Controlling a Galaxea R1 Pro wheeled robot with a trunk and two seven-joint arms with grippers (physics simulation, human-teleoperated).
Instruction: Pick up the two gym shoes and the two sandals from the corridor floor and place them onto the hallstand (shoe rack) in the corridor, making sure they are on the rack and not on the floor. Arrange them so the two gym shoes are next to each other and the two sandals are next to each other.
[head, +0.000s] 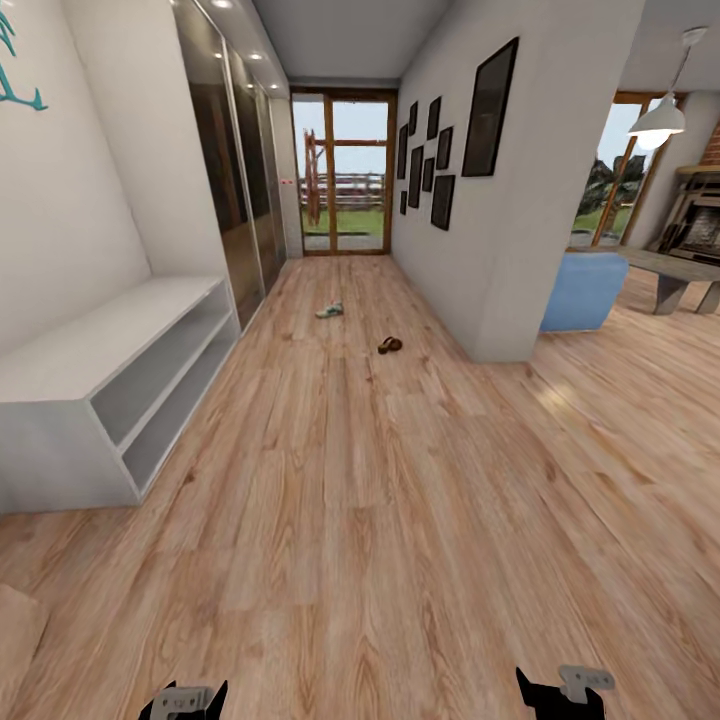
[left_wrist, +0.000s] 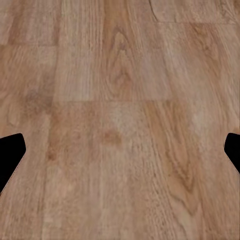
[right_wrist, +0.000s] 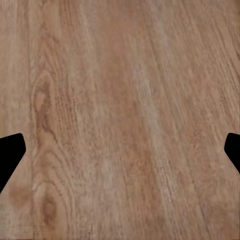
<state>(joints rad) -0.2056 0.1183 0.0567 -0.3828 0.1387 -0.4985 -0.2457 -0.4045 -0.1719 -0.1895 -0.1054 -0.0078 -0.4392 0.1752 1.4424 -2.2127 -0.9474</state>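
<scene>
Corridor floor and what's sitting on it

The light brown wood-plank laminate corridor floor (head: 400, 520) is running down toward a glass door, grain and knots showing. One white sneaker with a green stripe (head: 330, 311) is lying on it far down the hall, and a small brown sandal (head: 390, 345) is lying a bit nearer and to its right, apart from it. The pale grey-white rack with two open shelves (head: 110, 400) is standing on the floor along the left wall.
</scene>
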